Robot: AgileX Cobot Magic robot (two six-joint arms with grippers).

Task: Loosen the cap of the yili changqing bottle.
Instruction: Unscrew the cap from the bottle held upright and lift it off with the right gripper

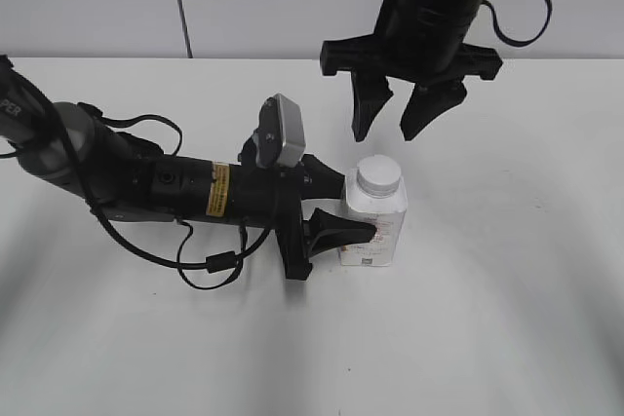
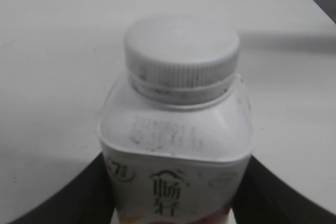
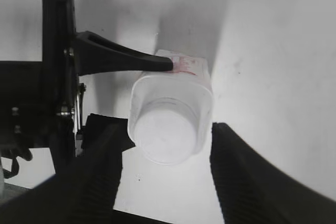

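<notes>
The bottle point(image 2: 176, 156) carries dark Chinese characters reading 畅轻 on its label below a faint stamped date code too blurred to read, while the left arm's point(image 1: 117, 177) yellow sticker is illegible.

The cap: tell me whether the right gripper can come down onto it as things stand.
Probably yes. The right gripper hangs open above the cap, with nothing between them. The left gripper clamps the bottle lower down on its body, so the cap's top and ribbed side stay clear.
</notes>
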